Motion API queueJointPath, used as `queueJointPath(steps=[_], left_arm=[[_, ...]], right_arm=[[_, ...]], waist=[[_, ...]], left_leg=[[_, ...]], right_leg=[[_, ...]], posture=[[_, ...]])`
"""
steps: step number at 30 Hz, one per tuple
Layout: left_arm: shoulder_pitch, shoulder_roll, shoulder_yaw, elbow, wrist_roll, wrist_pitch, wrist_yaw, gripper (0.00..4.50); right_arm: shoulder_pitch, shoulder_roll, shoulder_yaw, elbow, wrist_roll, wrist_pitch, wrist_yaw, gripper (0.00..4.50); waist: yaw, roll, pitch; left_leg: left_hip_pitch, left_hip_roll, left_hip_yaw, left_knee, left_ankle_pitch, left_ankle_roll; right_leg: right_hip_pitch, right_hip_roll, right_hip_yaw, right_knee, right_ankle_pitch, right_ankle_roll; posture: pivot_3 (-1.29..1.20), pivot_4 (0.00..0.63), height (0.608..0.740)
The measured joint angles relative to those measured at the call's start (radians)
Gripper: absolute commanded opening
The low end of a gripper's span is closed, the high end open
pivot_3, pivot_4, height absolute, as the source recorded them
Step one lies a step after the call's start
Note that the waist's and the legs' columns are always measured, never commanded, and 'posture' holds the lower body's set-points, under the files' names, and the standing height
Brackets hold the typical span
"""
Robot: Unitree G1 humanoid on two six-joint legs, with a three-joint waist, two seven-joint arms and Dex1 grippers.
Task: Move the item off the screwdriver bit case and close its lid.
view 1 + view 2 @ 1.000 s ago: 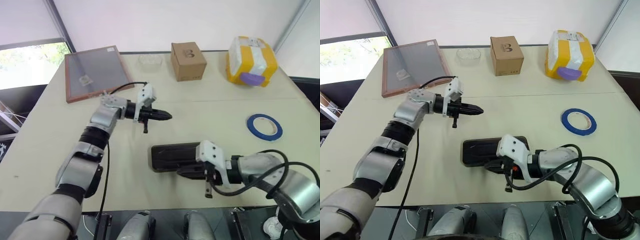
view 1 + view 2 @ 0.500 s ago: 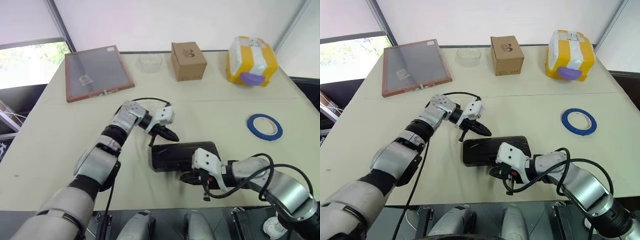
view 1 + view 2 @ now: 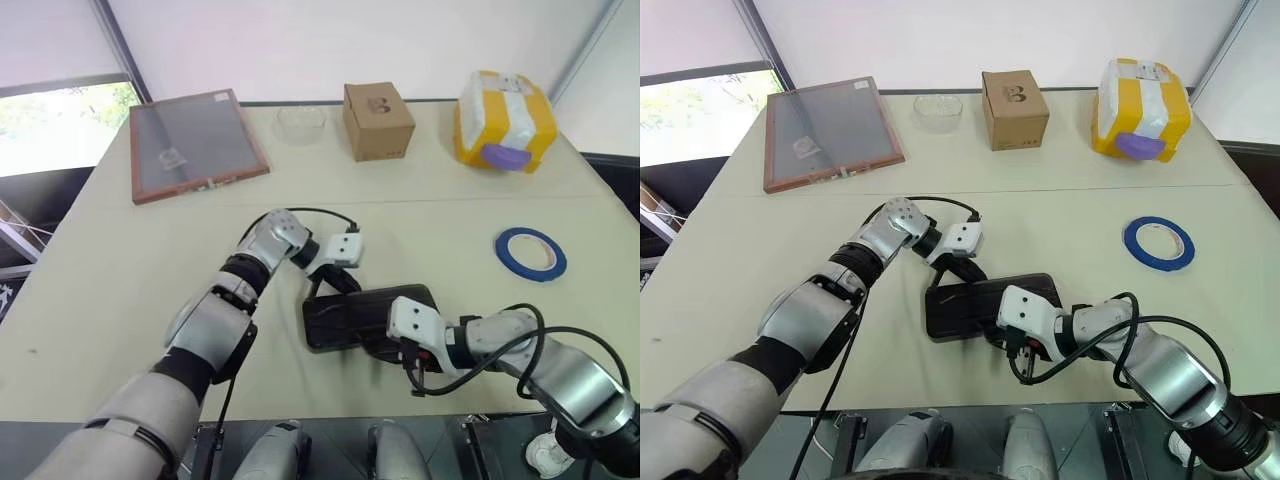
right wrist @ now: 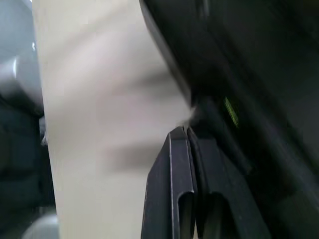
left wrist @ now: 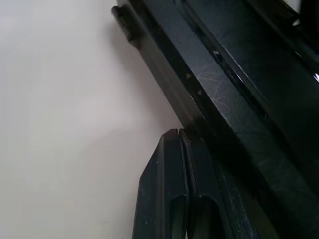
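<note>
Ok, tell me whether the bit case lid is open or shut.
Shut: the bit case lies as one flat dark slab, lid down, no bit rows showing.

Very little can be read. The brown cardboard box (image 3: 1015, 95) at the far edge of the table carries a small dark printed mark on its top face — it looks like a rounded logo or a pair of characters, but the shapes are too small to make out as letters. On its front face sits a short dark line of print, also too small to read. The wood-framed panel (image 3: 828, 131) bears a small pale sticker near its middle; nothing on it can be read. The yellow package (image 3: 1141, 108) shows white tape bands and a purple patch — no legible text.
</note>
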Motion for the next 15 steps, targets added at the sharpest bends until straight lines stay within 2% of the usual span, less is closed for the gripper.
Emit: queueJointPath(steps=[9,15], left_arm=[[-0.001,0.006,0.021,0.022,0.023,-0.051,0.02,0.0],[0.01,0.017,0.034,0.014,0.026,-0.05,0.021,0.0]], right_arm=[[-0.05,0.017,0.084,0.068,-0.086,-0.124,0.004,0.06],[-0.065,0.051,0.112,0.09,-0.137,-0.153,0.003,0.06]], waist=[[-0.022,-0.004,-0.002],[-0.034,-0.005,-0.003]], left_leg=[[0.002,0.001,0.0,0.0,0.0,0.0],[0.011,0.002,0.0,-0.002,0.0,0.0]], right_leg=[[0.002,0.001,0.0,0.0,0.0,0.0],[0.009,0.002,0.0,0.0,0.0,0.0]], posture=[[0.0,0.15,0.74],[0.0,0.15,0.74]])
